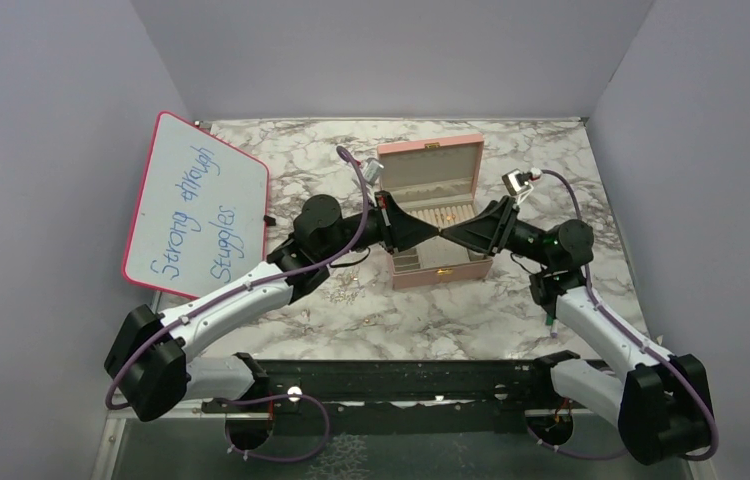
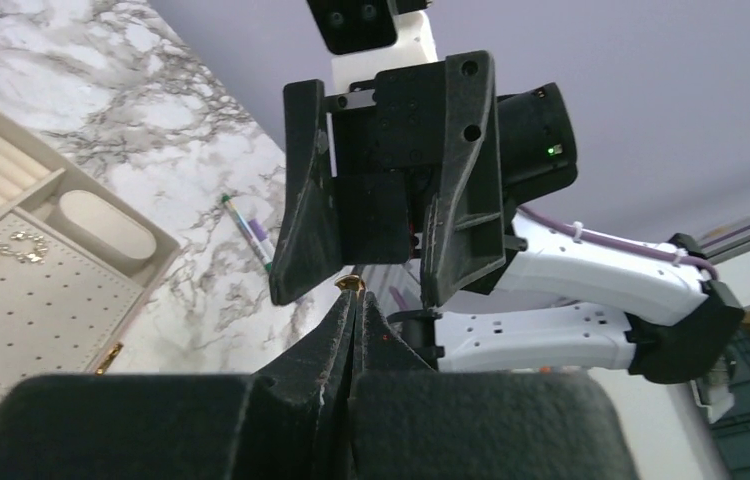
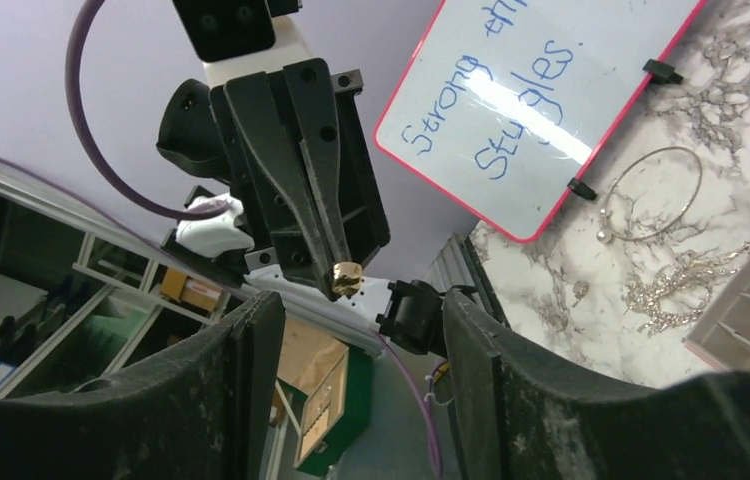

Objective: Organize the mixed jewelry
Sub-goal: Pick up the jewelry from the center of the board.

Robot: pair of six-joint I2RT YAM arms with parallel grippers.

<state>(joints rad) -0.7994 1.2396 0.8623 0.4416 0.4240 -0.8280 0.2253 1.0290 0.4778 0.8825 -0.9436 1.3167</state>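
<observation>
Boy: Jewelry, where is it?

Girl: One tiny gold piece (image 2: 350, 284) is up in the air, over the open pink box (image 1: 441, 280). The left gripper (image 3: 336, 258) pinches it tight at its very tip.

Boy: And the right gripper (image 2: 363, 300)?

Girl: Its jaws are wide apart and it holds nothing. One finger is on each side of the gold piece. The left gripper comes in from 9 o'clock and the right one from 3 o'clock. They meet tip to tip.

Boy: Is there more jewelry?

Girl: Yes. A thin silver hoop (image 3: 656, 195) and a heap of silver chains (image 3: 686, 285) lie on the marble table (image 1: 431, 320), near the box at its 8 o'clock. A few small shiny bits (image 2: 16, 245) sit on the dotted tray (image 2: 51, 310) inside the box.

Boy: What else is there?

Girl: A white board (image 1: 196, 205) with a pink edge and blue words leans at 9 o'clock. A green and white pen (image 2: 249, 232) lies on the table at 4 o'clock from the box.
</observation>
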